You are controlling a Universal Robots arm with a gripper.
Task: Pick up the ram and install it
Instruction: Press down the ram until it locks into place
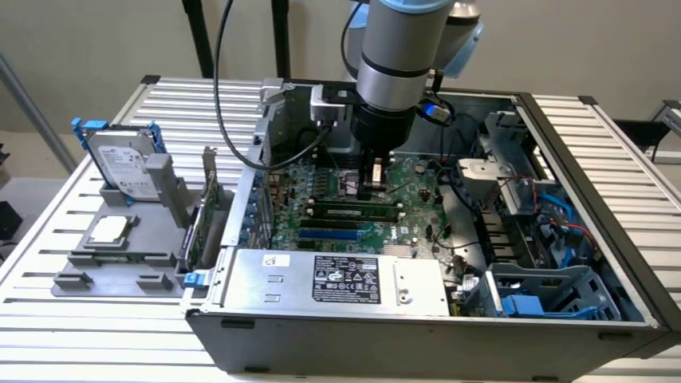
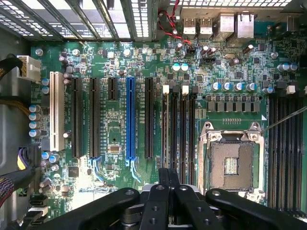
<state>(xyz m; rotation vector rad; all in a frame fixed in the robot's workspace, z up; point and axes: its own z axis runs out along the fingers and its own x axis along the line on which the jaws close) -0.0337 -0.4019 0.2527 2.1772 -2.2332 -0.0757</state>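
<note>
My gripper (image 1: 372,190) reaches down into the open computer case (image 1: 447,335) from the arm above, with its tips just over the motherboard (image 1: 319,179). In the wrist view the gripper (image 2: 169,176) is shut, the black fingers pressed together with nothing visible between them, over the near end of the black memory slots (image 2: 175,129). The ram (image 1: 355,211), a long thin green stick with dark chips, lies along a slot right beside the fingertips in the exterior view. Whether the fingers touch it I cannot tell.
The CPU socket (image 2: 232,163) sits beside the memory slots, and a blue expansion slot (image 2: 129,120) on their other side. A silver labelled metal cover takes up the case's front left. On the exterior view's left, a grey holder (image 1: 117,255) carries a hard drive (image 1: 120,163) and an upright green card (image 1: 207,207).
</note>
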